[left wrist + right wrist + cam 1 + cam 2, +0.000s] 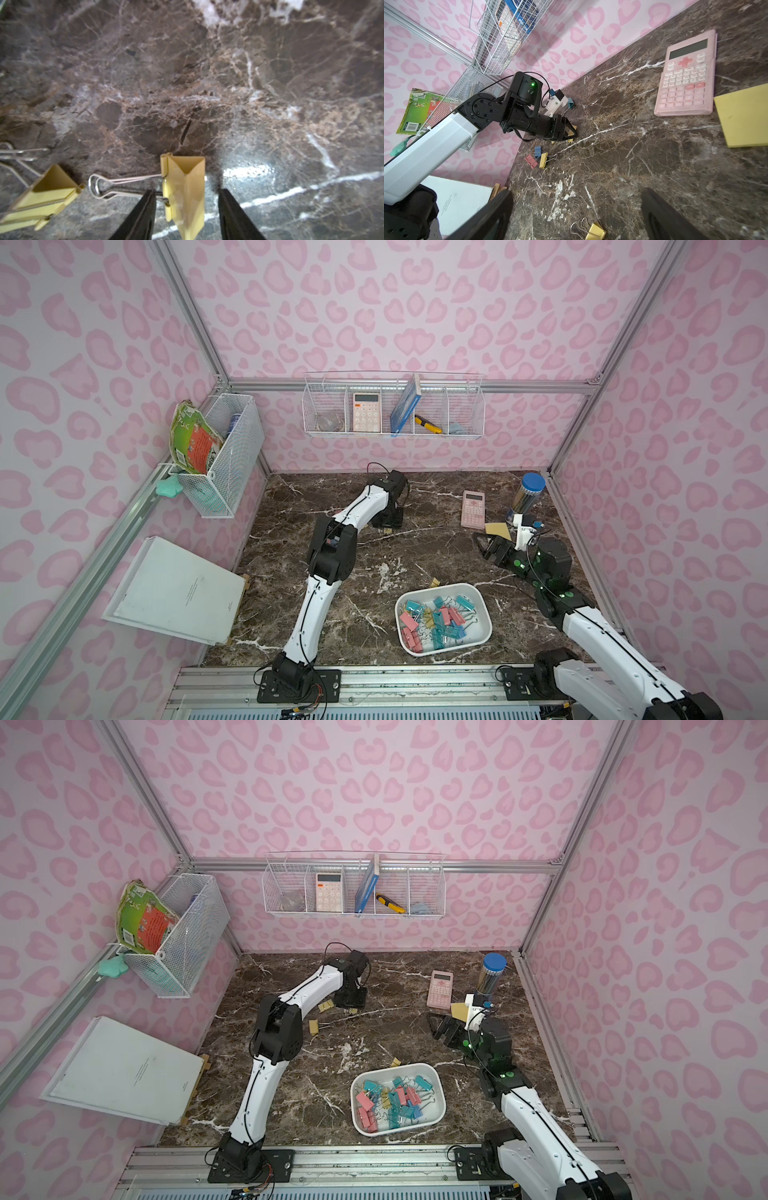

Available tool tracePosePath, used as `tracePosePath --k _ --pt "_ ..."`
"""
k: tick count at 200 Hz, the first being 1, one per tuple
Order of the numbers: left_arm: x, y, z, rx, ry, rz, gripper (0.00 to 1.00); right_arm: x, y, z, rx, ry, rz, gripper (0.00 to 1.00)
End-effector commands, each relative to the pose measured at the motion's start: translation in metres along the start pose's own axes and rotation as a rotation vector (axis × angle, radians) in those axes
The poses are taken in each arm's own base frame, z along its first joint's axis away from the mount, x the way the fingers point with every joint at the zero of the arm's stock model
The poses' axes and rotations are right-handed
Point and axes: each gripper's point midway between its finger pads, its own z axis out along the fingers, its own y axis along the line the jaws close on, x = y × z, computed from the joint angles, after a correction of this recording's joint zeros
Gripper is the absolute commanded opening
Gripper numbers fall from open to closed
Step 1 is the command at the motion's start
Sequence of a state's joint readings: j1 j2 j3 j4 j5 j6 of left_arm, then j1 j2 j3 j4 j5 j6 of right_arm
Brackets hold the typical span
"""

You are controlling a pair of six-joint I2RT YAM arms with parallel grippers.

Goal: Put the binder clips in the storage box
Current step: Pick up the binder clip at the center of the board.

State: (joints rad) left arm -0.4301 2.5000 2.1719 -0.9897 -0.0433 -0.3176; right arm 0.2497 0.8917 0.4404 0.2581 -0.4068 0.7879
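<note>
We're mid-pick: left gripper (186, 190) stretched far over the dark marble tabletop (187, 83), pointing down, jaws spread either side of a yellow folded-metal binder clip (182, 178), not yet pinching. Next: squeeze clip body, lift, carry to the shallow white plastic storage box (473, 624), which holds most pastel clips (436, 618). Right gripper (577, 192) hovers wide apart & empty nr pink calculator (685, 76)

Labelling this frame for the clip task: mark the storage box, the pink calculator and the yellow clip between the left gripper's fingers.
storage box (473, 632), a top view, bare white floor inside.
pink calculator (473, 510), a top view, its keypad.
yellow clip (185, 187), left wrist view, its folded body.
</note>
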Motion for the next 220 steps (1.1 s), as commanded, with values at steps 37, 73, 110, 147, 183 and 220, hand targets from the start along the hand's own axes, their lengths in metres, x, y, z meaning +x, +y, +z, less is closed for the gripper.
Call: tracePosePath --k 37,73,110,147,183,220 --pt "0.022 -0.019 0.032 0.113 0.108 -0.006 0.24 -0.005 0.004 -0.001 -0.011 -0.019 -0.009 0.98" --pt "0.016 -0.02 0.016 0.126 0.072 -0.007 0.2 -0.006 0.005 -0.001 -0.015 -0.021 -0.013 0.98" --pt "0.004 -0.026 -0.026 0.164 0.0 -0.001 0.19 -0.006 0.004 -0.002 -0.01 -0.023 -0.014 0.98" --pt "-0.002 -0.04 -0.078 0.216 -0.089 0.021 0.2 -0.006 0.005 -0.002 -0.014 -0.026 -0.013 0.98" --pt "0.015 -0.063 -0.124 0.335 -0.135 0.025 0.19 -0.011 -0.005 -0.002 0.006 -0.036 0.013 0.98" --pt "0.087 -0.122 -0.197 0.488 -0.18 0.148 0.21 -0.035 -0.041 -0.015 0.021 -0.107 0.116 0.98"
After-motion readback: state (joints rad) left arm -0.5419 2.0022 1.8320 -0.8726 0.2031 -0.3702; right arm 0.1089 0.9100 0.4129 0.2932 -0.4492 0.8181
